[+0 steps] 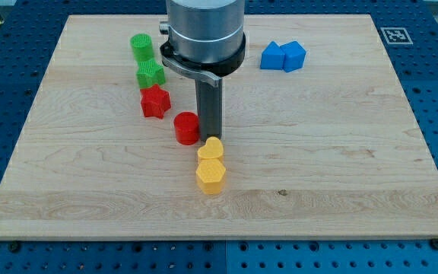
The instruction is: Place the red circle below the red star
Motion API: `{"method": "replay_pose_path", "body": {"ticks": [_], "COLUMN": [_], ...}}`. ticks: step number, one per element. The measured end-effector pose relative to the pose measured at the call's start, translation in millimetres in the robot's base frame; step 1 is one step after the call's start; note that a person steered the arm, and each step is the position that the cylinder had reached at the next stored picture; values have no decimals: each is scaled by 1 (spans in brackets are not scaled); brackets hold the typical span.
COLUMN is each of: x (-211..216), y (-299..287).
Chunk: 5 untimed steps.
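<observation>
Desk (341,152): pale wood board, visible grain, smooth matt finish. Red plastic circle block (186,127) and red plastic star block (155,101): matt, faintly ribbed sides. Dark rod, my tip (211,138): smooth, dull sheen. Grey metal-looking collar (204,30) above: satin.

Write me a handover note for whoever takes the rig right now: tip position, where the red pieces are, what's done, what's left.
My tip: on the board, just to the view's right of the red circle, directly above the yellow blocks.
Red star: under the green blocks, up and left of the circle.
Done: circle sits lower than the star, but offset to the view's right.
Left: nudge the circle to the view's left until it is directly below the star.
</observation>
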State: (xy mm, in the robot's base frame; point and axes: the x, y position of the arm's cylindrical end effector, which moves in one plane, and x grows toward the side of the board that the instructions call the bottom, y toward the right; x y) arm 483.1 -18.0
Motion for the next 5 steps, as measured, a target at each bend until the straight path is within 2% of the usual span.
{"method": "replay_pose_path", "body": {"ticks": [3, 5], "x": [-17, -14], "y": [-4, -51]}}
